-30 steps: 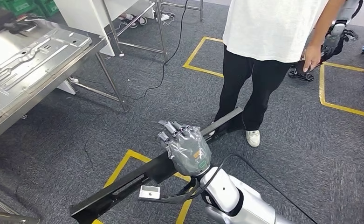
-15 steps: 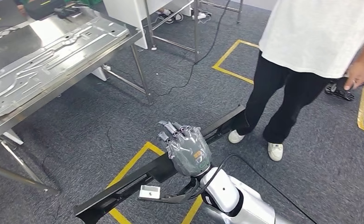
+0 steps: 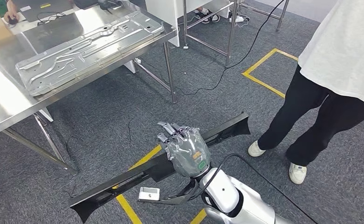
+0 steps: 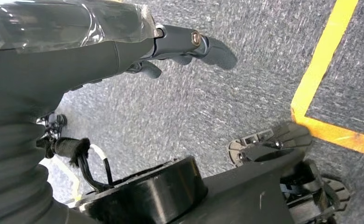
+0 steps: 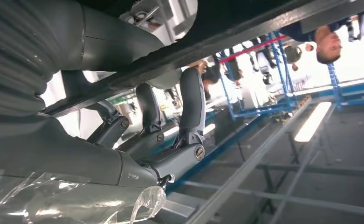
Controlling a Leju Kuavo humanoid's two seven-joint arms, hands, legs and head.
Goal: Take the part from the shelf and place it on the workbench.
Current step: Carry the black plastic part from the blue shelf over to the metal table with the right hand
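My right hand (image 3: 187, 150) grips the part (image 3: 124, 183), a long black bar held low over the carpet, running from near left to far right in the head view. In the right wrist view its fingers (image 5: 191, 102) curl around the bar's dark edge (image 5: 245, 23). The steel workbench (image 3: 3, 102) stands at the upper left, apart from the bar. My left hand (image 4: 77, 51) hangs over the carpet with its fingers apart and nothing in it.
A silver stamped metal panel (image 3: 86, 49) lies on the workbench. A person in a white shirt and black trousers (image 3: 319, 116) stands close on the right. Yellow floor tape (image 3: 264, 70) and a black cable (image 3: 226, 65) cross the grey carpet beyond the table legs (image 3: 169, 74).
The camera has turned: the workbench has come further into the picture and the person has slid to the right edge. My right hand keeps the same grip on the bar.
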